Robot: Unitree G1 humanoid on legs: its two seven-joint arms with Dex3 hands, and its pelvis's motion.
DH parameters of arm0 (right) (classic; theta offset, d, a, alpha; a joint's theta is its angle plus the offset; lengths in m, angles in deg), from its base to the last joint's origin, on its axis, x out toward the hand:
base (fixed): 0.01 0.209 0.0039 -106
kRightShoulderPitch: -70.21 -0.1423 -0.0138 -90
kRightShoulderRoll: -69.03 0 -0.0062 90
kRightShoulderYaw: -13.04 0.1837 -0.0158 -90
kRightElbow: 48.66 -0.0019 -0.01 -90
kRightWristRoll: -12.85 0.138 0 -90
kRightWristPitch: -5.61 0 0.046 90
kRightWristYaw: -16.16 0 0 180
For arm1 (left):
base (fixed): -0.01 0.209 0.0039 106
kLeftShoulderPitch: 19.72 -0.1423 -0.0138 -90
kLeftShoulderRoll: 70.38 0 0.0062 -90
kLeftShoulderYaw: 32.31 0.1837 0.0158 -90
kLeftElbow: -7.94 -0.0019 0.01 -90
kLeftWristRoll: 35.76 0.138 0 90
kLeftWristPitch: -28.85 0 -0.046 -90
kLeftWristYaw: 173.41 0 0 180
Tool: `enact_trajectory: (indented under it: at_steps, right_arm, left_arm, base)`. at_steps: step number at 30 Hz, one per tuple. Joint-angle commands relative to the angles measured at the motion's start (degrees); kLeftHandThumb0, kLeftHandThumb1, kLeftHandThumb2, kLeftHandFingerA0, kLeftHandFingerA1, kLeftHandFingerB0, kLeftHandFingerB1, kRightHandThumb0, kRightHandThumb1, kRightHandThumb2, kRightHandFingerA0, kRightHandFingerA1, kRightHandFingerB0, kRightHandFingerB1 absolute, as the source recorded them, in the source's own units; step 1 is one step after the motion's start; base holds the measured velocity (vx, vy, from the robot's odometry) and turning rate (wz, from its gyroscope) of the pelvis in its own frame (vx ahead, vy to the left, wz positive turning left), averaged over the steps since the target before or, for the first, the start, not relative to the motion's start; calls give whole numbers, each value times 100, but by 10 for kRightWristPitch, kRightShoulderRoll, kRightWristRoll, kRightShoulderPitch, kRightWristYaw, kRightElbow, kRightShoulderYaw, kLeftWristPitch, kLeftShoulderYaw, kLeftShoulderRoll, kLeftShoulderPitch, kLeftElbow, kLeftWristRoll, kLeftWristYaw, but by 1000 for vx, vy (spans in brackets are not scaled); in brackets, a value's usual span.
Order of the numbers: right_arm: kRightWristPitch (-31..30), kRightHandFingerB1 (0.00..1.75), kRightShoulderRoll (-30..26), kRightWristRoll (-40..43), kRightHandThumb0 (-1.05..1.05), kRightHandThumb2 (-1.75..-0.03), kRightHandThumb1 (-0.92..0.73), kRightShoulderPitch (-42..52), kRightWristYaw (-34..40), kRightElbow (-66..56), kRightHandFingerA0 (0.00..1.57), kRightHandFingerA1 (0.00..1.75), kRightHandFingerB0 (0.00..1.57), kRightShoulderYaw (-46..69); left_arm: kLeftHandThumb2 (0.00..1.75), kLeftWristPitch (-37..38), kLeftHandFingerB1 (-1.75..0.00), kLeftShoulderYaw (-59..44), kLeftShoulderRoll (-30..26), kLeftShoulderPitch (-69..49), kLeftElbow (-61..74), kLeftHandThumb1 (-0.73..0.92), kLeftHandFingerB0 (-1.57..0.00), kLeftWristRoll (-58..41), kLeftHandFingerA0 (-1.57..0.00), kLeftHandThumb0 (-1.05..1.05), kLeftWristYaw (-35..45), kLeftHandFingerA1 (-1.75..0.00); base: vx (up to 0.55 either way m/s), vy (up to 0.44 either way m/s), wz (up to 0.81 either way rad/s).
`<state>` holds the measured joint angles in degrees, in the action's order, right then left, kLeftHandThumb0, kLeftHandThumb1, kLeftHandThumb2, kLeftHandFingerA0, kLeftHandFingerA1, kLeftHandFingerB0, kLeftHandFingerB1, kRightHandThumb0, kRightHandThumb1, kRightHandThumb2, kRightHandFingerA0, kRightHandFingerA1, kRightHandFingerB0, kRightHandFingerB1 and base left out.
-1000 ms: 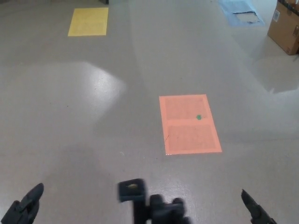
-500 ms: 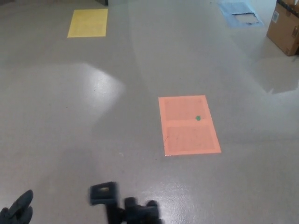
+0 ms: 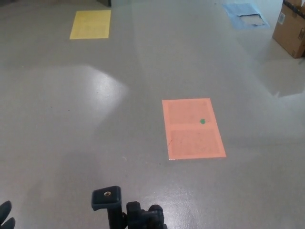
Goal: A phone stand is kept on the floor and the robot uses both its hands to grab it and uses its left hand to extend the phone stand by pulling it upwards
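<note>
The stand (image 3: 125, 210) rises at six o'clock at the bottom edge of the head view, its black clamp head with a small brass screw on top and a knobbed joint just right of it; its legs and base fall below the frame, so whether it sits on the floor (image 3: 71, 119) cannot be seen

At seven o'clock, in the bottom corner, a sliver of the left hand (image 3: 5, 217) shows, well apart from the stand and touching nothing; too little is in view to tell whether its fingers are apart or together. The right hand is out of view

So the task looks finished: neither hand grips the stand, and both the two-handed grab and the upward pull by the left hand look already done

Farther out, an orange sheet (image 3: 193, 128) with a green dot (image 3: 202, 121) lies at one o'clock. Beyond, a yellow sheet (image 3: 90, 24) sits at eleven, a blue mat (image 3: 244, 12) and a box (image 3: 291, 25) at two
</note>
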<state>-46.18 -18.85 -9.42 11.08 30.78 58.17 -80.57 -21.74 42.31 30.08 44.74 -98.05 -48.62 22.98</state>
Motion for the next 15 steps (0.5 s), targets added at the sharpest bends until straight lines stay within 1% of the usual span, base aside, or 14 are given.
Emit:
enact_trajectory:
  at_steps: [1,2,3,4,5,7,8,9,10,12,15]
  right_arm:
    - [17,0,-13,-51,-90,-66,-85,0,36,9,0,0,0,-2]
    - [16,7,-13,-56,-105,-111,-76,-1,40,7,0,7,0,-3]
    - [8,0,-12,-62,-93,-99,-67,0,42,-1,0,4,0,-3]
    - [5,0,-11,-56,-93,-99,-67,2,36,-4,0,4,0,-3]
    - [4,6,-10,-55,-105,-108,-74,3,36,-5,0,7,0,-3]
    - [8,5,-8,-53,-105,-106,-73,0,38,1,0,6,0,-4]
    - [11,0,-7,-45,-92,-97,-64,-2,34,5,0,3,0,-4]
    - [9,0,-6,-43,-92,-97,-64,-1,33,4,0,3,0,-4]
    - [7,4,-6,-44,-105,-103,-72,-1,32,3,0,3,0,-4]
    - [15,2,-8,-45,-105,-102,-71,-3,35,9,0,3,0,-4]
    - [15,4,-8,-42,-104,-106,-73,-2,33,8,0,5,0,-4]
  left_arm:
    - [98,26,-48,-9,-3,2,-10,33,-1,-26,0,-39,15,-48]
    - [98,29,-48,-9,-5,3,-13,34,-1,-20,0,-39,14,-48]
    - [98,29,-48,-9,-6,4,-13,34,-1,-14,0,-39,12,-48]
    - [98,29,-48,-8,-6,4,-11,34,-1,-11,0,-39,10,-48]
    - [98,26,-48,-7,-6,2,-9,34,-1,-10,0,-39,10,-48]
    - [99,23,-48,-5,-8,2,-4,37,-1,-6,0,-38,9,-48]
    - [99,25,-48,-5,-7,1,-3,36,-1,-2,0,-38,8,-48]
    - [99,26,-48,-5,-6,2,-3,36,-1,0,0,-38,5,-48]
    - [99,25,-48,-5,-6,1,-2,35,-1,1,0,-39,4,-48]
    - [98,26,-47,-5,-6,1,0,34,0,1,0,-39,5,-48]
    - [99,23,-47,-3,-5,0,2,34,0,-3,0,-39,7,-48]
  base:
    - [0,0,0]
    - [0,0,0]
    - [0,0,0]
    - [0,0,0]
    - [0,0,0]
    - [0,0,0]
    - [0,0,0]
    - [0,0,0]
    - [0,0,0]
    - [0,0,0]
    - [0,0,0]
